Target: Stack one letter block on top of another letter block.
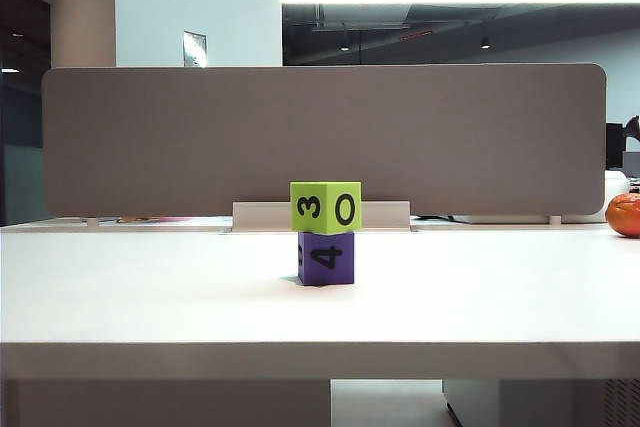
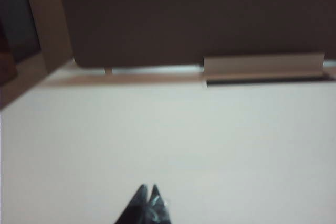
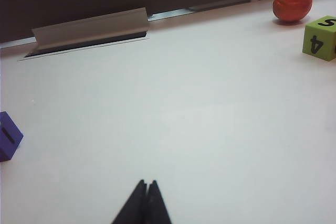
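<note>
In the exterior view the lime-green letter block point(image 1: 326, 207), showing "3" and "0", sits on top of the purple letter block point(image 1: 327, 258) marked "4", mid-table. No gripper appears in that view, and nothing touches the stack. My left gripper point(image 2: 148, 187) is shut and empty over bare white table point(image 2: 168, 140); its view is blurred and shows no block. My right gripper point(image 3: 147, 182) is also shut and empty above the table, well apart from any block.
An orange ball point(image 3: 292, 3) lies at the far right point(image 1: 624, 215). Next to it is another lime-green block point(image 3: 320, 38). A purple block point(image 3: 8, 136) with nothing on it is cut off by the right wrist view's edge. A grey divider point(image 1: 320, 137) and a cable tray point(image 3: 89, 27) close the back.
</note>
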